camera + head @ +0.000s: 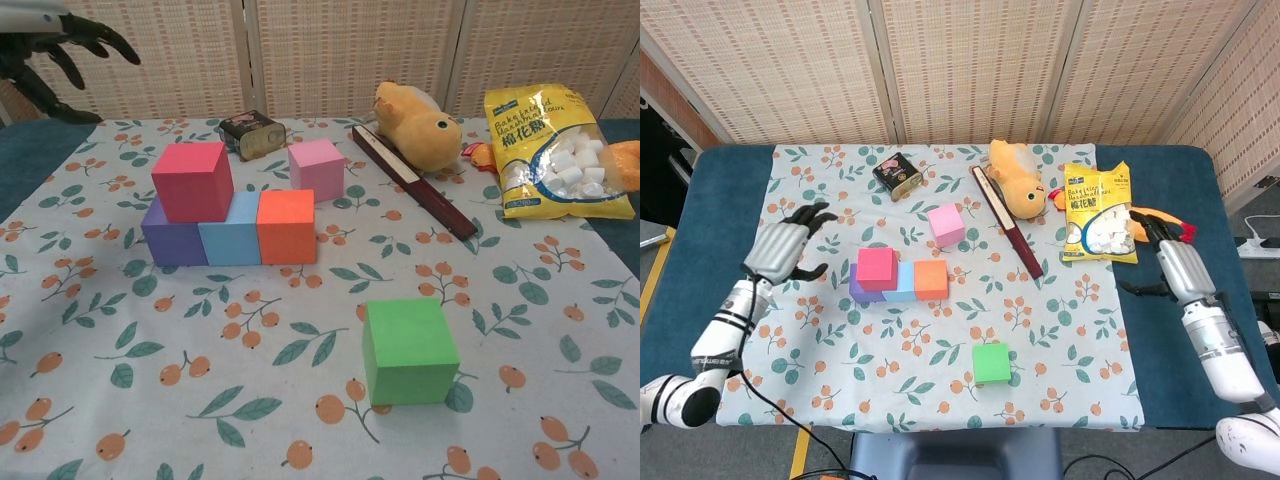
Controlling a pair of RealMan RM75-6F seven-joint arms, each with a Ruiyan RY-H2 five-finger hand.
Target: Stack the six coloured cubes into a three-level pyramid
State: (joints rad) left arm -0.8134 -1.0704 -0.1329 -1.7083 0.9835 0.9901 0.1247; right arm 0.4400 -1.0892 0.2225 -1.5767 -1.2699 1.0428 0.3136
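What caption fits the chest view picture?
Red cube sits on the purple-blue-orange row; pink cube and green cube wait.

Across the far side of my table a floral tablecloth covers the blue top, and on it I see a small dark tin near the back edge. A long dark red folded fan lies slantwise just beside a yellow plush duck. To the right of those I have a yellow bag of white candies, with something orange poking out behind it
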